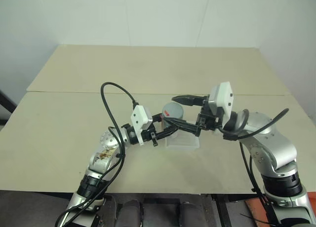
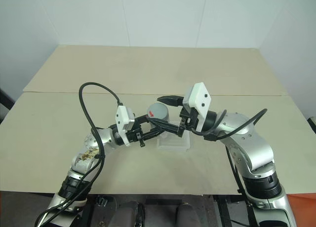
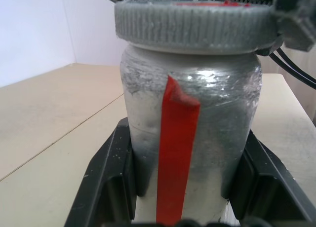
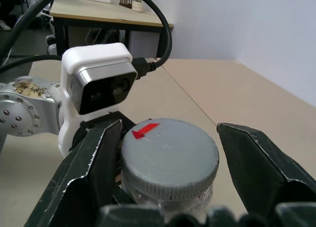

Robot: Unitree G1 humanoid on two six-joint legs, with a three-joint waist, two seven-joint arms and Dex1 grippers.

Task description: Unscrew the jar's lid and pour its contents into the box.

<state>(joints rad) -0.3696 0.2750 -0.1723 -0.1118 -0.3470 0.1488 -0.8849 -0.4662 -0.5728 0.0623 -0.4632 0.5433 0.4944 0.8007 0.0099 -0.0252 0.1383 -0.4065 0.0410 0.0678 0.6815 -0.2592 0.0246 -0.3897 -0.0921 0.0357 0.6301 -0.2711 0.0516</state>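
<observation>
Left end effector (image 3: 180, 207) was clamped shut on the jar (image 3: 190, 133), fingers on either side of the body below the lid (image 4: 169, 155). That held the jar upright, off the worktop (image 1: 74, 84), and kept the body from spinning when torque goes into the cap.

Right end effector (image 4: 168, 163) came in level from the opposite side, straddling the lid. Jaws were partly closed around the cap: one finger looked to be against the rim, with a visible gap at the other. So not a firm grip, I'd say; it was positioned to pinch the ribbed edge for the unscrew.

Lid was on and seated, red arrow mark facing up. Contents couldn't be made out through the scuffed wall.

The box (image 1: 190, 144) sat on the worktop directly below and just in front of the jar, near both wrists. Sensible placement: once the cap is off, the left arm only needs to tip the jar over it.
</observation>
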